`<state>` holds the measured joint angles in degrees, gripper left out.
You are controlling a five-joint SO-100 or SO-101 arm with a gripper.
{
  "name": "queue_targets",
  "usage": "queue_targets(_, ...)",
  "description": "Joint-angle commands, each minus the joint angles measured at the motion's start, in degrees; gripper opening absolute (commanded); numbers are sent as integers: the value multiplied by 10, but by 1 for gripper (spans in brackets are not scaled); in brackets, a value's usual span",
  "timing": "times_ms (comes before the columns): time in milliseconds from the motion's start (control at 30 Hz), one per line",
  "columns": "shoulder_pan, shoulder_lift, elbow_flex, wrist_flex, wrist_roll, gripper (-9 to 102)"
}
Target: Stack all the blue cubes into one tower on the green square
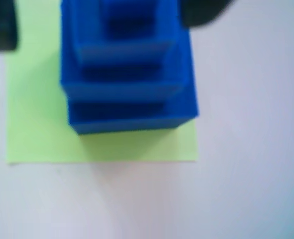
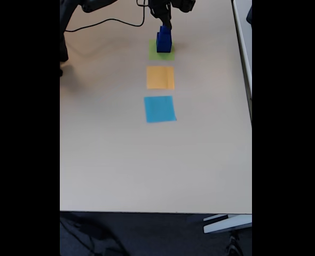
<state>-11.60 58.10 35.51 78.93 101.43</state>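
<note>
Black arm [image 2: 165,8] with dark, rounded pincer fingers [image 1: 1,27]; a black cable [image 2: 109,22] trails from it

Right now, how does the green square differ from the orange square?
The green square carries the stacked blue cubes; the orange square is bare. In the fixed view, green sits nearest the arm and orange is the middle of the row. Both are flat and look alike in size.
</note>
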Motion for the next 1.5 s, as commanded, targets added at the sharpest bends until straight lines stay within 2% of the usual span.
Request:
queue_targets(0,-4,3,-33,-25,-21,17)
queue_targets(100,-4,3,-33,-69,-62,18)
queue_targets(200,-1,4,-37,-154,-147,20)
queue_targets(333,6,1,-71,-218,-239,21)
queue_targets(433,14,12,-96,-273,-354,20)
queue_targets(633,26,104,-76,-298,-519,16)
queue_targets(767,19,207,-11,-287,-597,7)
queue_targets(933,18,333,83,-236,-603,1)
queue_targets(1233,64,549,323,-91,-575,0)
queue_targets(1467,98,708,536,-50,-664,0)
